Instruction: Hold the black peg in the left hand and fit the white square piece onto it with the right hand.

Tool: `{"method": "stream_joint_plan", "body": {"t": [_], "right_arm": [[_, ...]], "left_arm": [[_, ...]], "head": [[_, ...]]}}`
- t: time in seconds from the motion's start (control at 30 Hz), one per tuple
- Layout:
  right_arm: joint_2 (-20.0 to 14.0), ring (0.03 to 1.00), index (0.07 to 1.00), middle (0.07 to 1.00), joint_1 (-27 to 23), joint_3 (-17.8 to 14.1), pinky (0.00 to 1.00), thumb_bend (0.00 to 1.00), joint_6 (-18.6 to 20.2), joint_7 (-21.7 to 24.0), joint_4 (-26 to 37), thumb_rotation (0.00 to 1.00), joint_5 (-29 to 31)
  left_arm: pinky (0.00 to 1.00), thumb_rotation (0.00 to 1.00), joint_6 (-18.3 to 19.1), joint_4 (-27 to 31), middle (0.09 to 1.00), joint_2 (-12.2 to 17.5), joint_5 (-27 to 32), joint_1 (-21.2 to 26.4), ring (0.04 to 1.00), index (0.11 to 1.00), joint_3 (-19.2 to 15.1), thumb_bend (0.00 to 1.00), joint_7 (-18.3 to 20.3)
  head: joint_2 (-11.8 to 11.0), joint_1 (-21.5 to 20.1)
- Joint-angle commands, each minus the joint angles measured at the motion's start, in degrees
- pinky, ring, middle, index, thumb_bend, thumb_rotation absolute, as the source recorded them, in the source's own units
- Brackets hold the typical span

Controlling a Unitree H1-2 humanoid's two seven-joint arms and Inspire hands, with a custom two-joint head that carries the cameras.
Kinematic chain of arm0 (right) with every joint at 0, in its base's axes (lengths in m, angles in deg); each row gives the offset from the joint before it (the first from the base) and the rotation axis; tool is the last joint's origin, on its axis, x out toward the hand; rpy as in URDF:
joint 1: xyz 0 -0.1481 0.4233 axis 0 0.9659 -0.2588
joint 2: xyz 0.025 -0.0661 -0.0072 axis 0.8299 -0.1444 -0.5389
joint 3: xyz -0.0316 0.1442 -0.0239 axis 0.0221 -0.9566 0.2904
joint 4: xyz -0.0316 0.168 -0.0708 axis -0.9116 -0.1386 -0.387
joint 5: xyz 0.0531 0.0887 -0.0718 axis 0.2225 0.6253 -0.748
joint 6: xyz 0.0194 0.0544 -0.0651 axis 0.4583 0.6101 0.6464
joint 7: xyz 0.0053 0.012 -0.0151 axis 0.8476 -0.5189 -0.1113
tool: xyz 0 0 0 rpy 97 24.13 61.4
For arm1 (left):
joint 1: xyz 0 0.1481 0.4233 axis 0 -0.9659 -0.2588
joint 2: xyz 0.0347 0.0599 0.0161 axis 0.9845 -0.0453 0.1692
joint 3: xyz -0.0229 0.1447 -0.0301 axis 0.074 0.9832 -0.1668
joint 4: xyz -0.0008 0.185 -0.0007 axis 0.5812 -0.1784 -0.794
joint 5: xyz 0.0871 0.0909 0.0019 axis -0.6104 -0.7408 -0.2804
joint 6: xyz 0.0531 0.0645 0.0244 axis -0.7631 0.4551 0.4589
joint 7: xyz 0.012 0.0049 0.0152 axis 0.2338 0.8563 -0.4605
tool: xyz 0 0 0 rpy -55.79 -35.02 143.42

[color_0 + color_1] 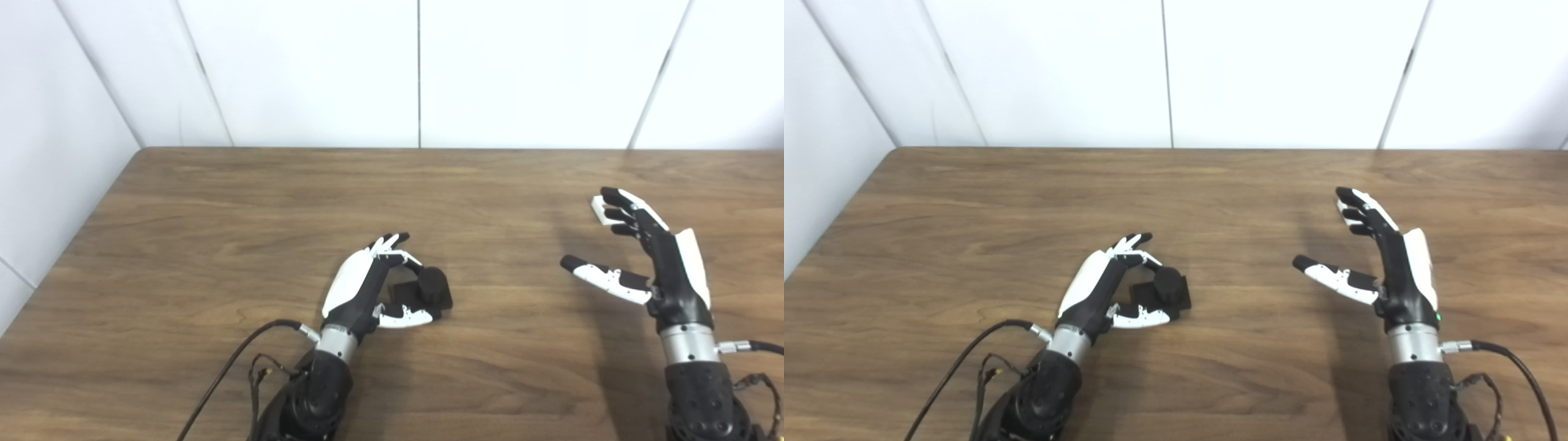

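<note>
Low in the middle of the frame, the left hand (367,285) is curling around the black peg (429,288), with its fingers (392,245) arching over the top of the piece and its thumb (407,317) lying along the near side; the peg's square base is sitting on the wooden table (245,214) while its rounded upright part is poking out to the right of the palm. Whether the fingers are actually pressing on the peg or only cupping it, the pictures are not making plain, and the peg is not being lifted off the wood. Well apart from it, in the right part of the frame, the right hand (658,260) is standing spread wide, its fingers stretching toward the back of the table and its thumb (603,277) sticking out to the left, with nothing in its grasp. The white square piece (599,210) is lying flat on the table just beyond and to the left of those fingertips, mostly hidden behind them, so only a pale corner is showing in the left eye view. A black cable (233,367) is trailing from the left wrist toward the bottom edge. Behind the table, white wall panels (306,67) are filling the upper part of the frame.
</note>
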Motion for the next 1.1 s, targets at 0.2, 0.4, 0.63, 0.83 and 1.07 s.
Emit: {"method": "stream_joint_plan", "body": {"t": [0.2,0.4,0.63,0.83,1.07], "right_arm": [[-0.27,0.800,0.824,0.841,-2.51,-0.04,0.73,0.77,-0.97,-0.10,2.45,0.28,-0.09],[-0.96,0.816,0.823,0.849,-3.34,-0.62,0.76,0.77,0.79,0.16,3.23,0.28,-0.97],[-6.23,0.823,0.834,0.856,-5.82,-2.75,0.74,0.75,1.41,0.17,1.90,0.28,-4.01],[-15.60,0.831,0.856,0.869,-10.87,-2.93,0.72,0.76,1.51,4.48,-0.77,0.21,-5.41],[-25.04,0.904,0.802,0.926,-21.07,0.69,0.73,0.79,6.03,14.18,-3.43,0.19,-10.29]], "left_arm": [[1.00,0.08,-0.26,0.50,0.958,-0.66,-1.00,-0.35,1.000,0.487,1.76,0.52,1.88],[1.00,0.08,-1.24,0.31,0.957,0.70,-1.26,-0.68,1.000,0.487,1.18,0.52,1.78],[1.00,0.08,-1.80,-0.52,0.960,2.48,-0.89,-0.70,1.000,0.489,-0.22,0.52,2.57],[1.00,0.08,-4.08,-2.73,0.954,2.17,-1.31,-0.43,1.000,0.489,-0.39,0.52,1.58],[1.00,0.08,-6.33,-4.09,0.953,1.96,-0.56,-0.49,1.000,0.489,-1.38,0.52,0.85]], "head": [[0.22,-1.29],[-0.42,-10.40],[-2.45,-17.73],[-3.53,-18.43],[-4.11,-18.79]]}}
